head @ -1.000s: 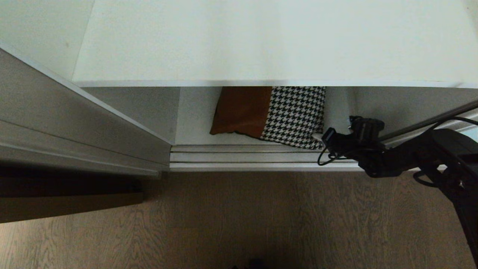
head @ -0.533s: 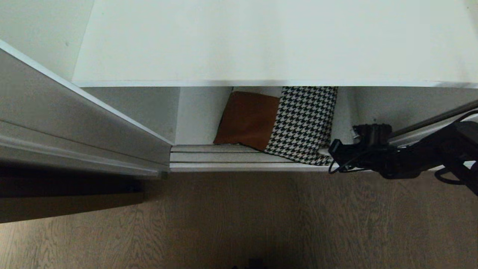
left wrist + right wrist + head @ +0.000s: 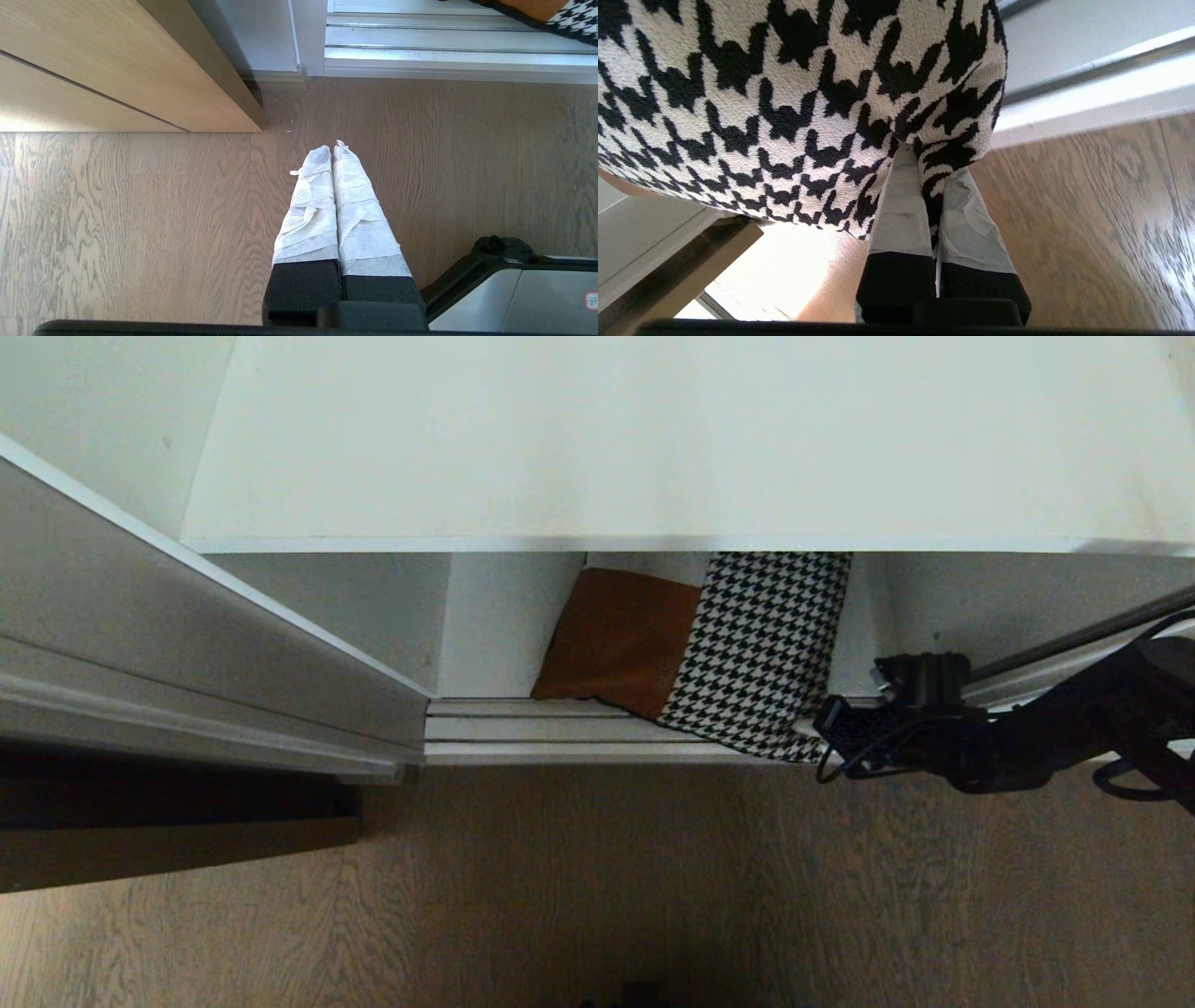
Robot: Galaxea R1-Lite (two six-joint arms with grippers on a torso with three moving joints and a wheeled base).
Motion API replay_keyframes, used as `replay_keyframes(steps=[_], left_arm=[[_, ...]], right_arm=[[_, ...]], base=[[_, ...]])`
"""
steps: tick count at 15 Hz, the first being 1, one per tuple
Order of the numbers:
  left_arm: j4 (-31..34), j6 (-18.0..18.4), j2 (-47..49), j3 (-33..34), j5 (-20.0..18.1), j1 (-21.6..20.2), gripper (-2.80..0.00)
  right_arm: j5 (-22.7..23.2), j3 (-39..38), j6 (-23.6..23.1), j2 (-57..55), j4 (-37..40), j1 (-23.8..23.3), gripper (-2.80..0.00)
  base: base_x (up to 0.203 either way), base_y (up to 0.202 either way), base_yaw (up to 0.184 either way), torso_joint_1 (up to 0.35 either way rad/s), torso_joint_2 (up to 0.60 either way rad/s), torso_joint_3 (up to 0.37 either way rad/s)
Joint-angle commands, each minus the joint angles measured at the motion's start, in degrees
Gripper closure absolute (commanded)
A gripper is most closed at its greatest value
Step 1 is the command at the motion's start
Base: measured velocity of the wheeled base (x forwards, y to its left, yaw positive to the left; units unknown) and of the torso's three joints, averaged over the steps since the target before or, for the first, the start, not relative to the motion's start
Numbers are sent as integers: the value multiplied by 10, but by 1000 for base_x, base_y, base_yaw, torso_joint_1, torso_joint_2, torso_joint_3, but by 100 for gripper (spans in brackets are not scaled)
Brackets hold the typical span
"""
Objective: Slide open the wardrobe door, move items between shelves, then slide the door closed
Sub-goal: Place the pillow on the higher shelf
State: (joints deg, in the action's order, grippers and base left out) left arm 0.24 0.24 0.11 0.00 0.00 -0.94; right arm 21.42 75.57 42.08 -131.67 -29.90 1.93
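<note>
Cushion pinched by its corner, partway out of the lowest shelf.

Nearest, the left gripper (image 3: 333, 147) hung parked over the wood floor (image 3: 597, 877), jaws together and empty. The right gripper (image 3: 924, 163) had its jaws clamped on the houndstooth corner of the cushion (image 3: 709, 644) — a thin edge grip, apt for dragging — so the cushion lay tilted across the door track (image 3: 560, 728), under the upper shelf (image 3: 653, 439).

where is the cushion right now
In the head view the cushion lies centre-right under the white shelf, its corner over the door track, pinched by the right end effector.
</note>
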Motion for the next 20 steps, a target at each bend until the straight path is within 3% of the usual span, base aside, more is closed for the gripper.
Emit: replay_keyframes(steps=[1,10,12,14,17,20], left_arm=[[0,0,1,1,0,0,0],[2,4,1,0,0,0,0],[11,15,2,-3,-6,0,0],[37,52,4,-11,-19,0,0],[47,53,5,-22,-19,0,0],[97,31,28,-112,-33,0,0]], right_arm=[[-10,-20,1,17,0,0,0],[-48,-37,3,27,69,4,0],[-47,-40,4,31,70,-14,0],[-43,-58,6,52,69,-20,0],[-30,-99,6,90,65,-25,0],[-17,-113,7,116,69,-41,0]], base=[[0,0,0,0,0,0],[0,0,0,0,0,0],[0,0,0,0,0,0],[0,0,0,0,0,0],[0,0,0,0,0,0],[0,0,0,0,0,0]])
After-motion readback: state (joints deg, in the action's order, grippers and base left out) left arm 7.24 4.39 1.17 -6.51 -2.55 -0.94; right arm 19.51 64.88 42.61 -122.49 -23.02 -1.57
